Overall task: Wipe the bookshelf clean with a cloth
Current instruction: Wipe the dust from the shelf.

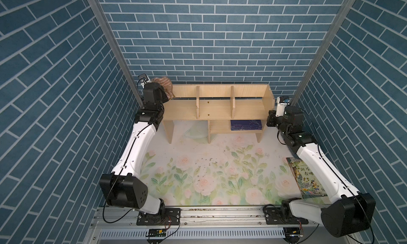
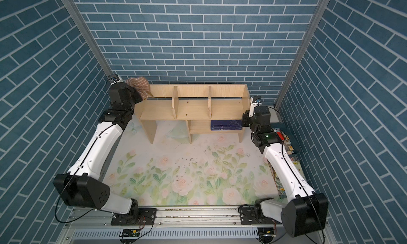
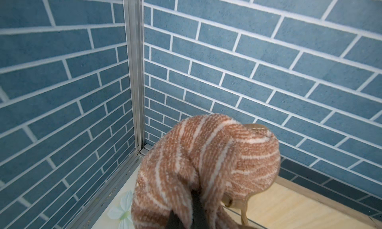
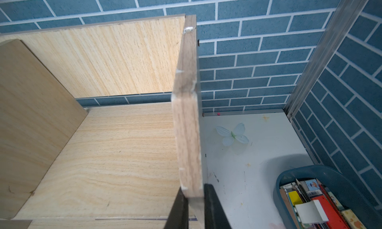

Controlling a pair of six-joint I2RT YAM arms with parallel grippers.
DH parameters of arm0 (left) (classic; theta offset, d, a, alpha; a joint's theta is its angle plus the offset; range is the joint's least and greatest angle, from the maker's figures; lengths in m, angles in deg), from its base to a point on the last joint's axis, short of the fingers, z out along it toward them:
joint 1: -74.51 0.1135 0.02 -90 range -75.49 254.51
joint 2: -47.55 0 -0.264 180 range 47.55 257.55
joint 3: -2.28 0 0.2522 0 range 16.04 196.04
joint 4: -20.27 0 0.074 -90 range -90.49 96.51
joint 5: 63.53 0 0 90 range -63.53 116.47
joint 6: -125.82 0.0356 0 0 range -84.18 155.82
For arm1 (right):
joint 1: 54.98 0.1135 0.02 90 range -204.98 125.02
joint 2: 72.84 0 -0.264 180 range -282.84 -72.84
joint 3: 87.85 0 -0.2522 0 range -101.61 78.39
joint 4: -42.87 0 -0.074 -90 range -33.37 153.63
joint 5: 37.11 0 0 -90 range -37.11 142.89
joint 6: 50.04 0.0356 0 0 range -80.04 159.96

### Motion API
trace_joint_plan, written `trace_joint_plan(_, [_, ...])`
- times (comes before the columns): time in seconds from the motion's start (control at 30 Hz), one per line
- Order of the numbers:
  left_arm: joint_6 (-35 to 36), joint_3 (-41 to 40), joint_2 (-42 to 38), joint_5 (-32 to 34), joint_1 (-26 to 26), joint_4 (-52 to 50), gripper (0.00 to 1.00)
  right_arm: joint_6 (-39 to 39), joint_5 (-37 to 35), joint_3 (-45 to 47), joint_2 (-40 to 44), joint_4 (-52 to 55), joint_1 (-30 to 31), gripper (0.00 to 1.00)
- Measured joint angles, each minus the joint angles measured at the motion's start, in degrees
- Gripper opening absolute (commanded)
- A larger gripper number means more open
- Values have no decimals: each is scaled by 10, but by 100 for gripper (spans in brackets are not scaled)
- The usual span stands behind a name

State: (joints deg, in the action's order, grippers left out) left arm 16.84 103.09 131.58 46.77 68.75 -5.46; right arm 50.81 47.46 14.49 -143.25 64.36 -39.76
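From my station I see 3 walls (image 1: 220, 33) in a blue brick pattern with white joints, 2 aluminium posts (image 1: 113, 44) in the far corners, and a tabletop (image 1: 193, 148) printed with pale pink roses, evenly lit.

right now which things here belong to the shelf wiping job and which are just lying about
Job: the bookshelf; the cloth, bunched in the left gripper at the shelf's end; the right gripper, clamped on the opposite end panel.
Lying about: blue book in the lower cubby; picture book on the table; bin of books beside the shelf.
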Motion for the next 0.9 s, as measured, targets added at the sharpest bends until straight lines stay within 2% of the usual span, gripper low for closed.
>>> trace_joint_plan(0.13, [-15,-66,-43,-7,-7,40,0,0,0,0,0,-1,0,0])
trace_joint_plan(0.27, [-18,-122,-80,-8,-43,72,0,-2,-1,0,0,0,0,0])
trace_joint_plan(0.4, [-17,-186,-90,-13,-100,49,0,-2,-1,0,0,0,0,0])
trace_joint_plan(0.5, [-12,-210,-90,-16,-113,28,0,-2,-1,0,0,0,0,0])
trace_joint_plan(0.67, [1,-204,-75,-40,-115,35,0,-2,-1,0,0,0,0,0])
trace_joint_plan(0.9, [21,-123,32,-116,-141,53,0,-2,-1,0,0,0,0,0])
